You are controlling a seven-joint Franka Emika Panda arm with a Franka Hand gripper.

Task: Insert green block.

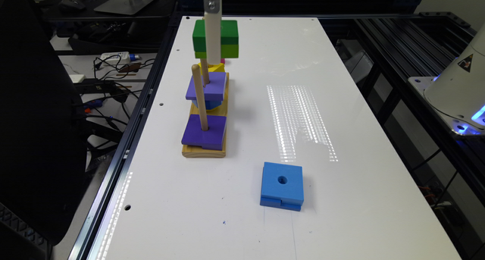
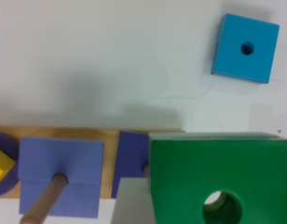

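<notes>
Looking across the exterior view, we see the green block held up in the air above the far end of the wooden base, with a white finger of the claw crossing its near face. Below it stand two wooden pegs, each carrying a purple square, and a yellow piece sits further back. The blue block with its centre hole lies flat on the white table, well apart from the base, toward the exterior view's right.

The wrist view gives us what the other cannot: the green block's top face and its round hole, with a bit of the white table visible through it. It also shows the purple squares from above, a peg leaning through one, and the blue block off on the table.

That the claw is pinching and not merely flanking the block we can tell from its hanging in the air; the wrist view shows only a pale shape beside the block.
</notes>
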